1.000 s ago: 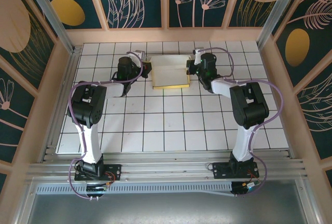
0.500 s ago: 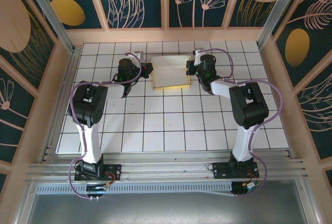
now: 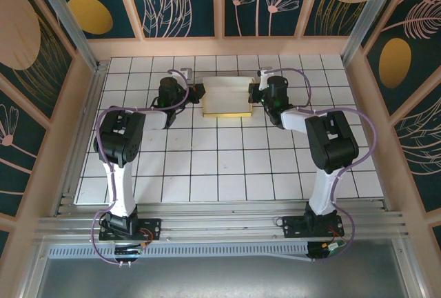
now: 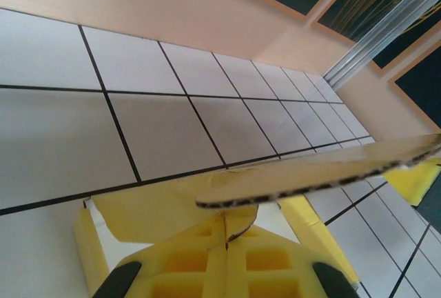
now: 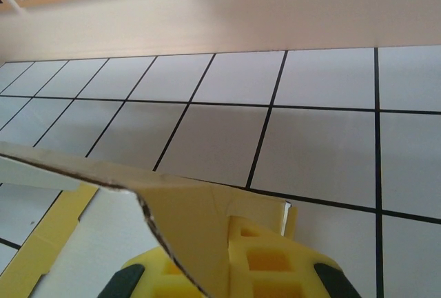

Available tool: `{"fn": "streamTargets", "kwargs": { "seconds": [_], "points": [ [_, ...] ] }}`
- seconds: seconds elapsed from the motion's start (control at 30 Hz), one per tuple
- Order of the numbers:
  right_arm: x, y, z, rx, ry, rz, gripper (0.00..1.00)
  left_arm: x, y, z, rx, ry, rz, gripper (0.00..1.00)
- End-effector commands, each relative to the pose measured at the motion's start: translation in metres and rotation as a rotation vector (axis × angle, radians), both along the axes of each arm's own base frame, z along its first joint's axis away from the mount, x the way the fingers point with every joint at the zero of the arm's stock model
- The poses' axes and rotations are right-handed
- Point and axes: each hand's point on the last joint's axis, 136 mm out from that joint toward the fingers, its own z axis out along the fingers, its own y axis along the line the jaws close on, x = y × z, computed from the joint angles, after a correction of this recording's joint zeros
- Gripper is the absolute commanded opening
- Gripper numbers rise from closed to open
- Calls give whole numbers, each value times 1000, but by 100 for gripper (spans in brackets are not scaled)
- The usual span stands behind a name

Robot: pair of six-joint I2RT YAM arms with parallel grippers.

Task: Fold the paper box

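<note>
Where the yellow pads (image 4: 179,270) of the left gripper (image 4: 226,246) meet, they are pressed together on a card flap of the box (image 4: 324,174). The flap runs out to the right above the tiles, its cut edge facing the camera. More yellow card stands raised off the table (image 4: 55,132) just beyond the pads.

The right gripper (image 5: 233,260) is likewise pinched shut on the box (image 5: 182,208). Its pads (image 5: 269,263) clamp a flap that rises leftward across the wrist view, with a pale panel and a yellow strip lying below it.

From above, the left gripper (image 3: 196,93) sits at the left edge of the box (image 3: 226,94) and the right gripper (image 3: 253,92) at its right edge, each touching the card. The box rests between them at the far middle of the table (image 3: 207,167), pale face up, with a yellow band along its near edge. Both arms reach forward from bases at the near rail. The table is white tile with black lines, and low tan walls enclose it.
</note>
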Motion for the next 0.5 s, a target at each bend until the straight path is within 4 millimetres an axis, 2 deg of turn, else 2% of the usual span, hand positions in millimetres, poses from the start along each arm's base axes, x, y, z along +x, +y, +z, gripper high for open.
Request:
{"fn": "streamTargets", "kwargs": {
  "seconds": [0.0, 0.13, 0.47],
  "points": [
    [-35, 37, -15, 33, 83, 139, 0, -39, -33, -34, 33, 113, -143, 0],
    [-44, 33, -24, 50, 106, 124, 0, -42, -30, -35, 55, 109, -139, 0],
    [-62, 34, -48, 69, 145, 124, 0, -56, -19, -63, 120, 150, -125, 0]
  ]
}}
